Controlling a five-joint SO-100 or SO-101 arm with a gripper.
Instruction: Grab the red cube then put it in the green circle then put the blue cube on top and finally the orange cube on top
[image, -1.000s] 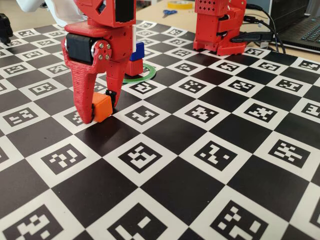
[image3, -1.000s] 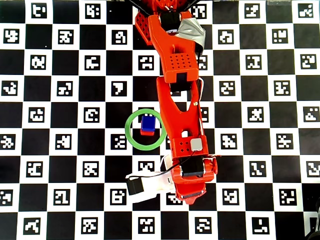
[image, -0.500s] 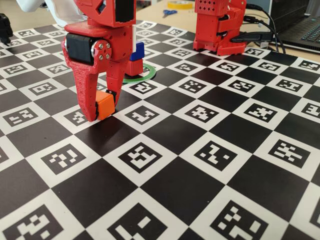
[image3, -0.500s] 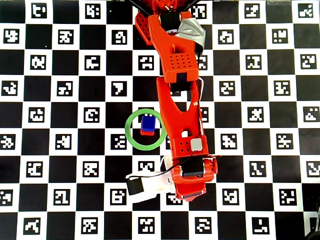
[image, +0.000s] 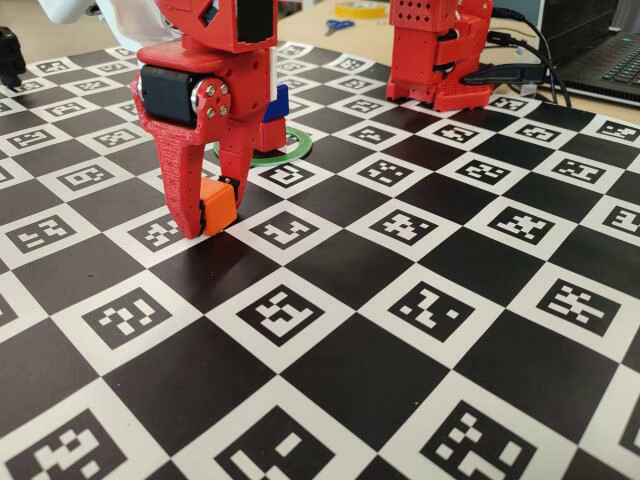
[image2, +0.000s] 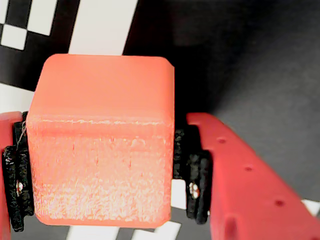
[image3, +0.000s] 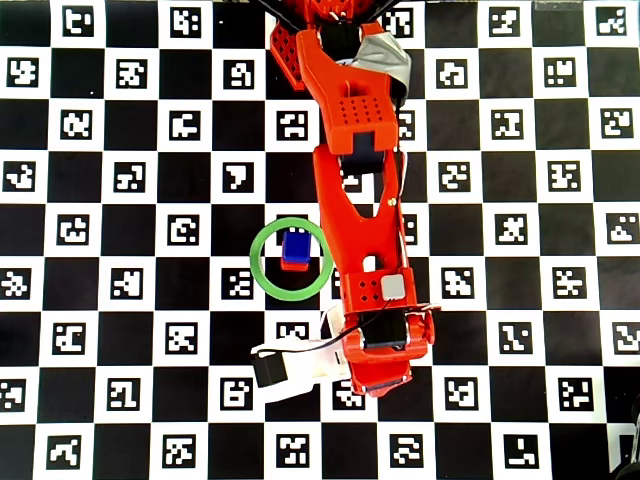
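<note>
My gripper is shut on the orange cube, holding it just above the checkered mat. In the wrist view the orange cube fills the space between the two black pads, which press on its sides. Behind the gripper the blue cube sits on top of the red cube inside the green circle. From overhead the blue cube covers most of the red cube within the green circle. There the arm hides the orange cube.
The arm's red base stands at the back of the marker-printed mat. Cables and a laptop lie at the back right. Scissors and a yellow tape roll rest beyond the mat.
The jaws have closed from a wider stance onto the orange cube. The gripper with the cube has risen slightly and drawn a little toward the base.
</note>
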